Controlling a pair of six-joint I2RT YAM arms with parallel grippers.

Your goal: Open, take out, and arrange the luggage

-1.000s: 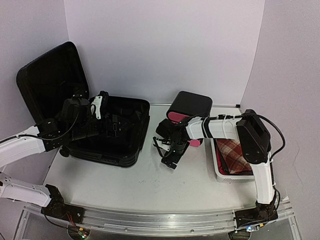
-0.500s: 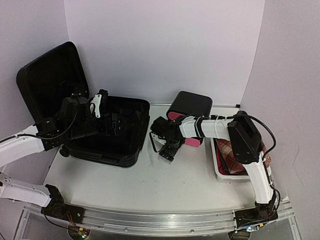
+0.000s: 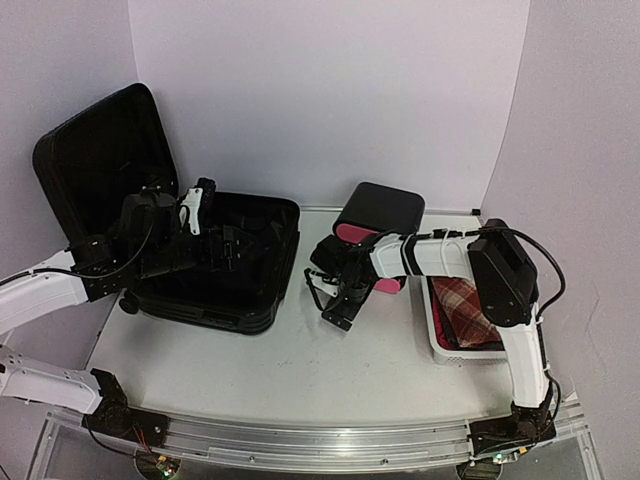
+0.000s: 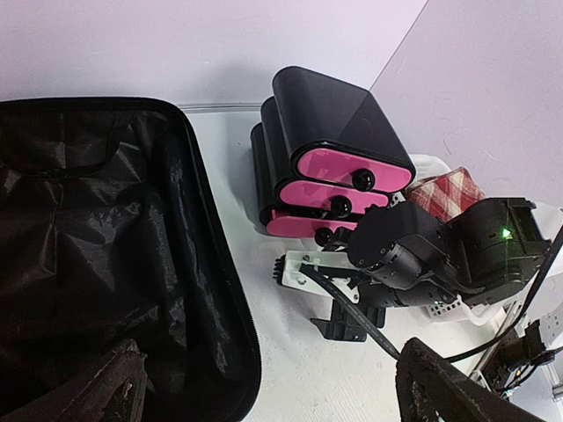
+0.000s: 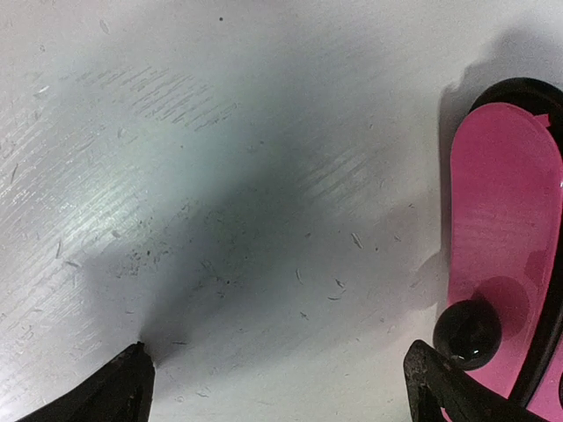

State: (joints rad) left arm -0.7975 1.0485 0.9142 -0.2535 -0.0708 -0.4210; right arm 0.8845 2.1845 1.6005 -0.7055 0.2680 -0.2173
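Hovering over worktop point(image 5: 220, 176): right claw point(image 5: 277, 387), wide, empty, beside pink drawer front point(image 5: 506, 220); a stray sweep could shove it. Left claw point(image 4: 273, 396) wide above open luggage point(image 4: 97, 237).

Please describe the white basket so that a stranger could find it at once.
Start at the open black luggage on the table's left side, then look across to the right edge. There, beside the black boxes with pink fronts, sits the white basket; it alone is white and holds a red checked cloth.
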